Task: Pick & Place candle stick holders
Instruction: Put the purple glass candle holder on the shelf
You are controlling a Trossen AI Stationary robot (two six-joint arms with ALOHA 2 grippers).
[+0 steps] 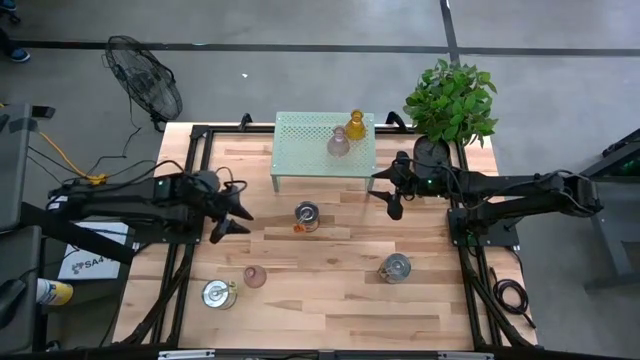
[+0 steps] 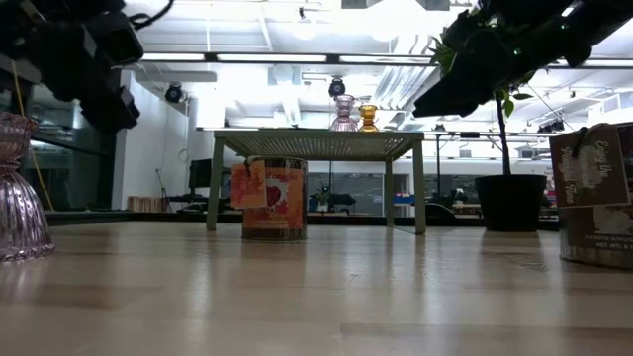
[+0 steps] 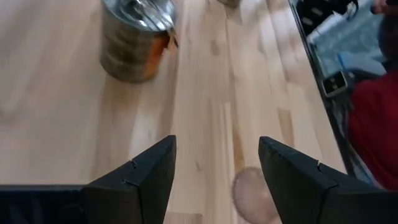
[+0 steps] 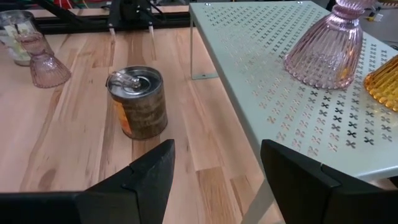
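Note:
A pinkish glass holder (image 1: 339, 142) and an amber glass holder (image 1: 355, 124) stand on the mint-green stand (image 1: 300, 150). On the table stand three tin cans, at the middle (image 1: 307, 214), at the near right (image 1: 395, 267) and at the near left (image 1: 218, 294). A second pinkish glass holder (image 1: 255, 276) stands beside the near-left can. My left gripper (image 1: 238, 220) is open and empty above the table, left of the middle can. My right gripper (image 1: 388, 195) is open and empty, right of the stand's near right corner (image 4: 267, 118).
A potted green plant (image 1: 450, 105) stands at the far right corner, just behind my right arm. A fan (image 1: 145, 80) stands on the floor beyond the far left corner. Bare wood lies between the middle can and the near edge.

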